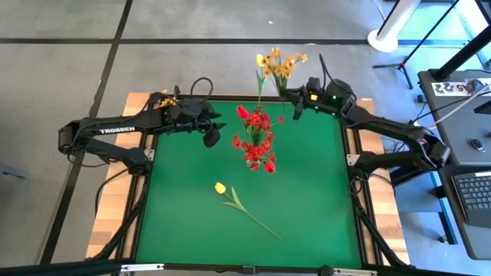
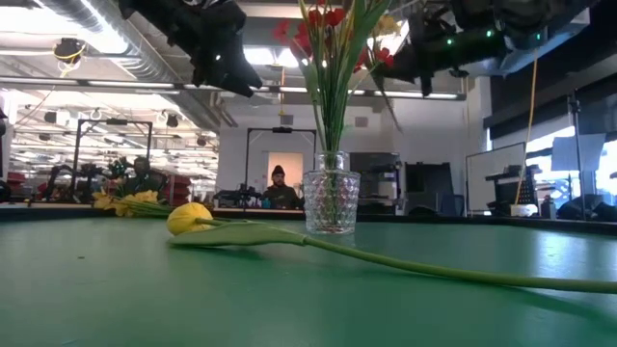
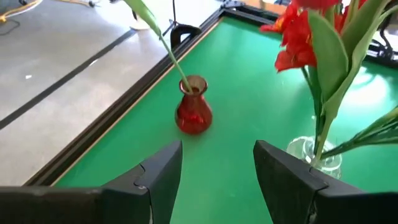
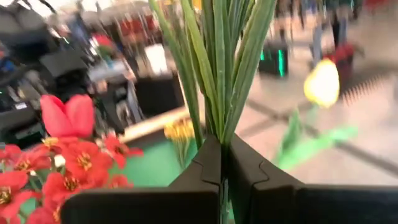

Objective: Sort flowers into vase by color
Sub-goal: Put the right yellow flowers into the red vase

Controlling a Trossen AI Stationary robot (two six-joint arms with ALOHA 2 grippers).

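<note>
The right gripper [image 4: 221,171] is clamped shut on a bundle of thin green stems [image 4: 217,68], carried above the far edge of the green felt table [image 1: 307,207], behind the clear cut-glass vase [image 2: 331,202]; the bundle's yellow-orange clustered blooms [image 1: 280,65] are seen in the high view beyond that edge. The left gripper [image 3: 217,168] is held partly open and empty, raised to the left of the glass vase. The red tulips and red sprays [image 1: 255,138] are already gathered in the glass vase. A small glossy red vase [image 3: 193,106] stands at the table's edge with a single green stem in it. One yellow tulip on a long green stem [image 1: 221,188] is left lying on the felt in front of the glass vase, and more yellow flowers [image 2: 130,203] lie at the far left. The sorting is judged roughly half done. "TROSSEN" is printed in white on the left arm [image 1: 115,131].
</note>
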